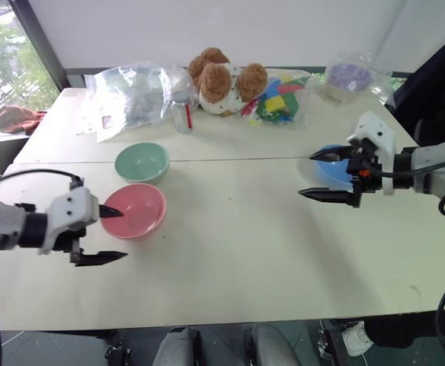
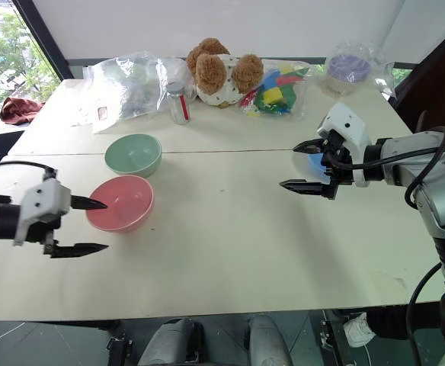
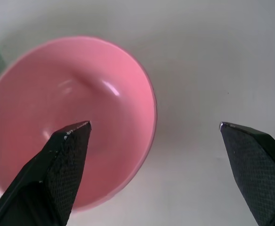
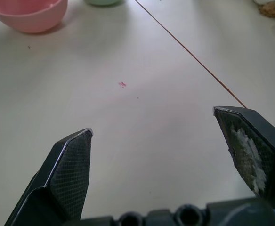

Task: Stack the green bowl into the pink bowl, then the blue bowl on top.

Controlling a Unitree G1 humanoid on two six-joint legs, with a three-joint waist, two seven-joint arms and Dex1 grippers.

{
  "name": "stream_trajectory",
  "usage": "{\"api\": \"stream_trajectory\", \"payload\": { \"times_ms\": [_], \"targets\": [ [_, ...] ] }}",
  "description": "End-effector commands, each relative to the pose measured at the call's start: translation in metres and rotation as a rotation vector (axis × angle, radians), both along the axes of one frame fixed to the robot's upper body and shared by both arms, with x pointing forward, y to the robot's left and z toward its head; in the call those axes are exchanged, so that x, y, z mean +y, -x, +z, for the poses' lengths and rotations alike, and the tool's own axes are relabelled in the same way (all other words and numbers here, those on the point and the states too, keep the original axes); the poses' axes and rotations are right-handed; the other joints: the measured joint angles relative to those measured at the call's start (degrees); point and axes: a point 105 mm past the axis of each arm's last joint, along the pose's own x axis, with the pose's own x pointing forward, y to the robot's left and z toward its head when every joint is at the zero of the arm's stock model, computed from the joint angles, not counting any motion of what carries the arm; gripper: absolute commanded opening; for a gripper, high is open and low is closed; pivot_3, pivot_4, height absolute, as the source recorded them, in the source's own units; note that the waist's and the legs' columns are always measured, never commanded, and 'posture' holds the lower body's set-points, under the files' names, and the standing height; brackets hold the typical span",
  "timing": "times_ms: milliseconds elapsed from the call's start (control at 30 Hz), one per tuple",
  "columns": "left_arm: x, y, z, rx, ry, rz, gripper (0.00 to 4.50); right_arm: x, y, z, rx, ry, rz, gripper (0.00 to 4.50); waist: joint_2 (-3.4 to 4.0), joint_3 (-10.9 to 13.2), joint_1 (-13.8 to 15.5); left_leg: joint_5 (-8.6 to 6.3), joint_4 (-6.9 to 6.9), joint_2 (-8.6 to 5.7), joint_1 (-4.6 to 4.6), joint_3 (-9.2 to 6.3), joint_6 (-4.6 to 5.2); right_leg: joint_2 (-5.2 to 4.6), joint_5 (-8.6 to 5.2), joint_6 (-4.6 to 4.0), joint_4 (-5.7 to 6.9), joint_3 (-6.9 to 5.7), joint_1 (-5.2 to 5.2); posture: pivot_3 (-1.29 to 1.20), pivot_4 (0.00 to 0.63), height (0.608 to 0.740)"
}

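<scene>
The pink bowl [image 1: 135,210] stands upright on the table at the left, with the green bowl [image 1: 142,162] just behind it, also upright. My left gripper [image 1: 122,234] is open at the pink bowl's near side. In the left wrist view one finger hangs over the inside of the pink bowl [image 3: 71,108] and the other over bare table outside its rim. The blue bowl [image 1: 331,174] sits at the right, partly hidden behind my right gripper [image 1: 306,174]. That gripper is open, holds nothing and points toward the table's middle.
Along the back edge lie a clear plastic bag [image 1: 131,91], a small jar [image 1: 181,114], brown plush bears [image 1: 222,76], a bag of coloured blocks [image 1: 280,99] and a purple thing in a clear bag [image 1: 350,76]. A seam [image 1: 238,159] crosses the table [image 1: 238,252].
</scene>
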Motion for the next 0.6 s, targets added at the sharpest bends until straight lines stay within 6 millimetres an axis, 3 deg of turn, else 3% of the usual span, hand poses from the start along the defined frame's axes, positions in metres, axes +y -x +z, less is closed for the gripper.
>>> {"api": "stream_trajectory", "payload": {
  "times_ms": [33,100,167,433,600],
  "targets": [
    [0.0,-0.012,-0.011,-0.046,-0.057,-0.012,4.5,0.002,0.005,0.013,-0.051,-0.006,0.01,4.48,0.0,0.0,0.0,0.0,0.0,0.01,-0.01,-0.01,0.0,0.03,0.0,0.0,0.0,0.0,-0.01,0.0,0.15,0.74],
    [0.001,-0.022,-0.021,-0.065,-0.082,-0.011,4.5,0.002,0.007,0.014,-0.049,-0.009,0.005,4.48,0.0,0.0,0.0,0.0,0.0,0.02,-0.01,0.0,0.0,0.05,0.0,0.01,0.01,0.0,-0.01,0.0,0.15,0.74],
    [-0.001,-0.028,-0.028,-0.071,-0.088,-0.025,3.98,0.001,0.01,0.016,-0.04,-0.02,0.001,4.5,0.0,0.0,0.0,0.0,0.02,0.02,-0.01,0.0,0.01,0.08,0.01,0.01,0.02,0.0,-0.01,0.0,0.15,0.74],
    [-0.023,-0.028,-0.023,-0.053,-0.054,-0.163,0.06,-0.005,0.036,0.012,0.063,-0.038,0.021,4.5,-0.02,0.0,0.1,-0.03,0.03,0.04,-0.03,-0.01,0.06,0.05,0.01,0.02,0.0,0.0,0.0,0.0,0.15,0.74],
    [-0.061,-0.032,0.001,-0.076,0.017,-0.335,0.06,-0.001,0.052,0.02,0.131,-0.133,0.061,4.5,0.04,-0.1,0.0,-0.03,0.09,0.01,0.01,0.0,0.06,0.04,0.01,0.02,0.02,0.01,0.08,0.0,0.15,0.74]
  ]
}}
